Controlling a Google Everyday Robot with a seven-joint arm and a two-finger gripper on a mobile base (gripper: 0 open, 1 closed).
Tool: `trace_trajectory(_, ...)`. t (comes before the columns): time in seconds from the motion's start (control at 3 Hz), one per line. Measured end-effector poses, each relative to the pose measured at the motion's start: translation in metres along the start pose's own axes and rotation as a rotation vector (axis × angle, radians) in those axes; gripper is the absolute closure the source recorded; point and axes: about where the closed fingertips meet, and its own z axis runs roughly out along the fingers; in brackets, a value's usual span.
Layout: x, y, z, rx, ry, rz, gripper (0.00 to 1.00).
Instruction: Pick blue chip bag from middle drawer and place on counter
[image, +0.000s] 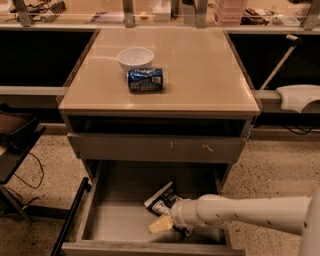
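The blue chip bag (161, 198) lies crumpled on the floor of the open middle drawer (115, 220), right of its centre, showing dark foil and white panels. My gripper (167, 224) reaches in from the right on a white arm. It is low inside the drawer, at the bag's near end and touching or just over it. The arm hides the bag's near edge. The glossy beige counter (200, 70) tops the grey cabinet above.
A white bowl (135, 57) and a blue soda can (145, 80) lying on its side sit on the counter's back left. A shut grey drawer front (155, 147) with pale scratches overhangs the open drawer. A black stand (70, 215) is on the left.
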Motion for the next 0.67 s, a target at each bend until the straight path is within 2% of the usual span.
trace_trajectory(0.33, 0.0086, 0.0274, 0.0128, -0.007, 0.03, -0.057, 0.0)
trace_trajectory(0.67, 0.0096, 0.0271, 0.0127, -0.008, 0.029, -0.052, 0.0)
